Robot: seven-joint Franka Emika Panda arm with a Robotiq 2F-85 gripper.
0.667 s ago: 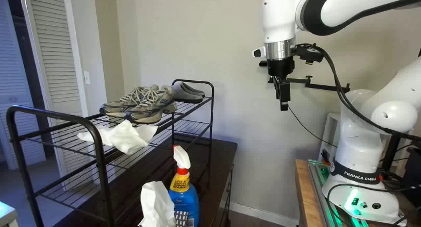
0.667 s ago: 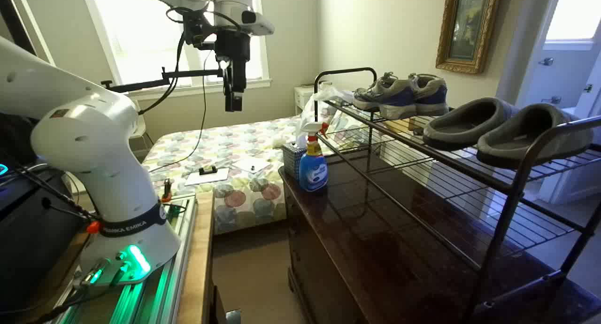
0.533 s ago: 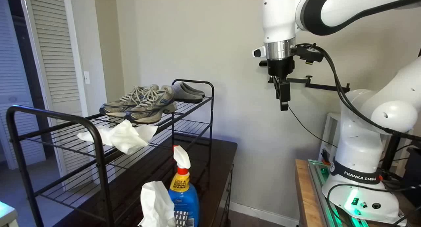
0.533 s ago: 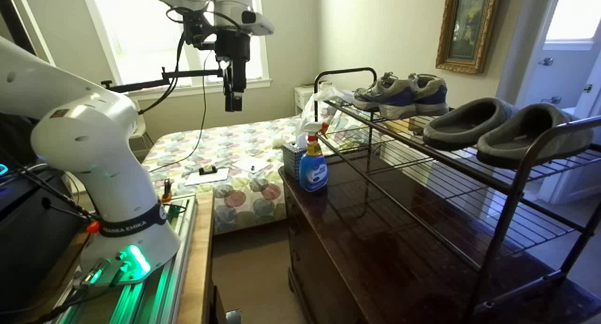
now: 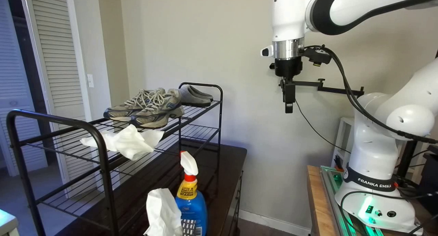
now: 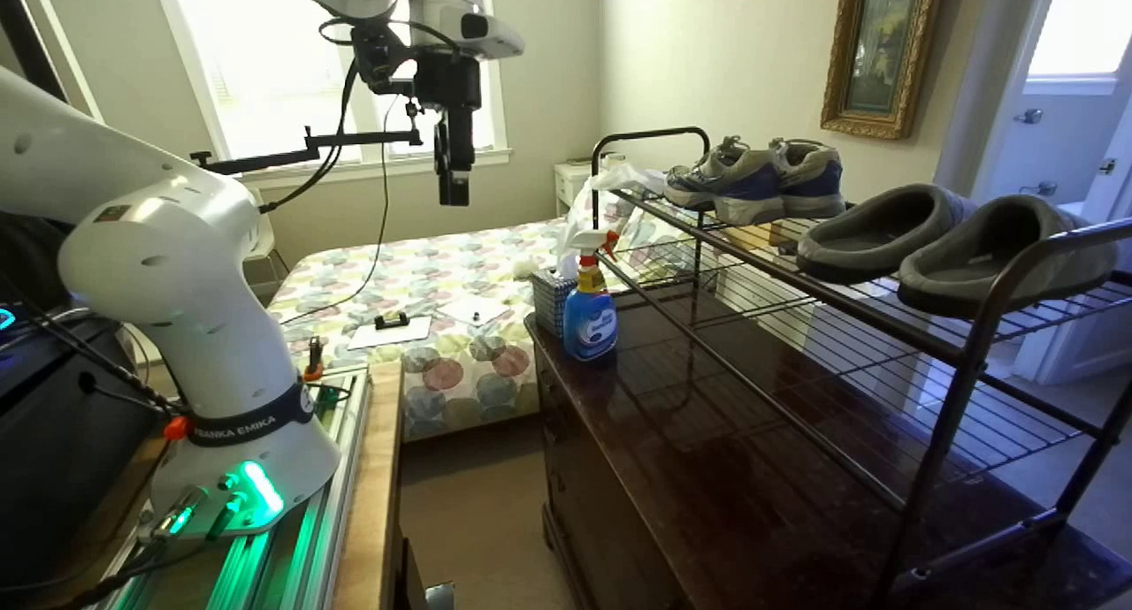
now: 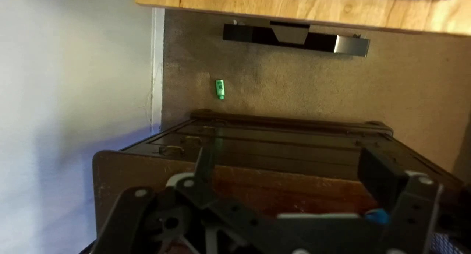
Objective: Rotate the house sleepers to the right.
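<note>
I saw the gripper, jaws spread, shift toward the front edge of the dresser, likely starting toward the slippers above its wall-side corner.

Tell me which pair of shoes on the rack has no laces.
The dark-soled grey slippers: plain slip-ons with wide foot openings, whereas the blue-trimmed sneakers are visibly laced.

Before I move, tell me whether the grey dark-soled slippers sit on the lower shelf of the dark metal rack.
No: in both exterior views, the grey dark-soled slippers rest on the dark upper wire shelf.
</note>
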